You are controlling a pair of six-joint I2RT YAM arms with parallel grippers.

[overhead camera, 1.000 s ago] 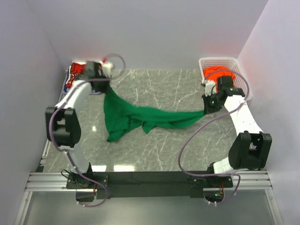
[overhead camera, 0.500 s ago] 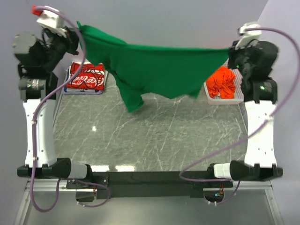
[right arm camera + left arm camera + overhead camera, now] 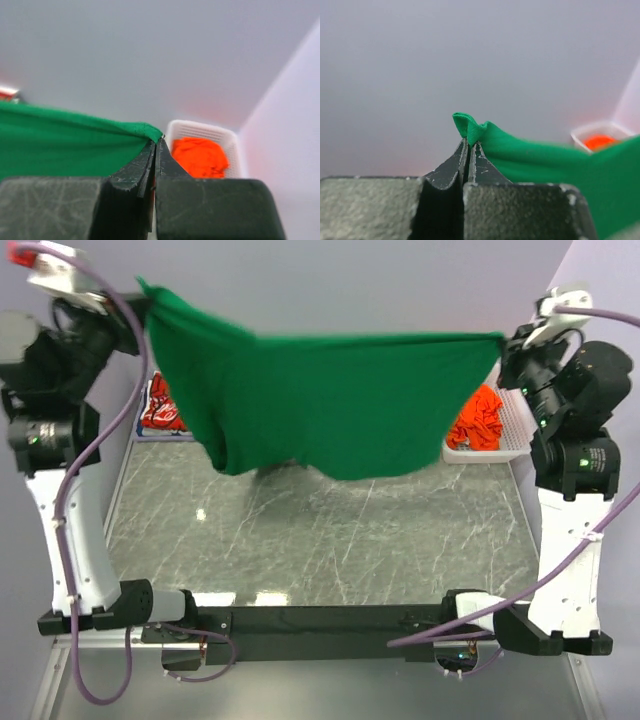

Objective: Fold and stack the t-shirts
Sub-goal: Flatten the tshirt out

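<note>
Higher now than a moment ago, the green t-shirt (image 3: pixel 320 400) hangs spread above the tabletop (image 3: pixel 330 530). Left gripper (image 3: pixel 469 146) and right gripper (image 3: pixel 156 145) each pinch a top corner. Soft, light cloth by its sag; the corners look like the surest hold.

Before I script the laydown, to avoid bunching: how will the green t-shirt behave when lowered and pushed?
Probably very floppy: the green t-shirt hangs draped between the left fingers and right fingers. Likely light, since thin corner pinches carry it. Pushed, it may bunch rather than slide; its hanging edge already curls.
</note>
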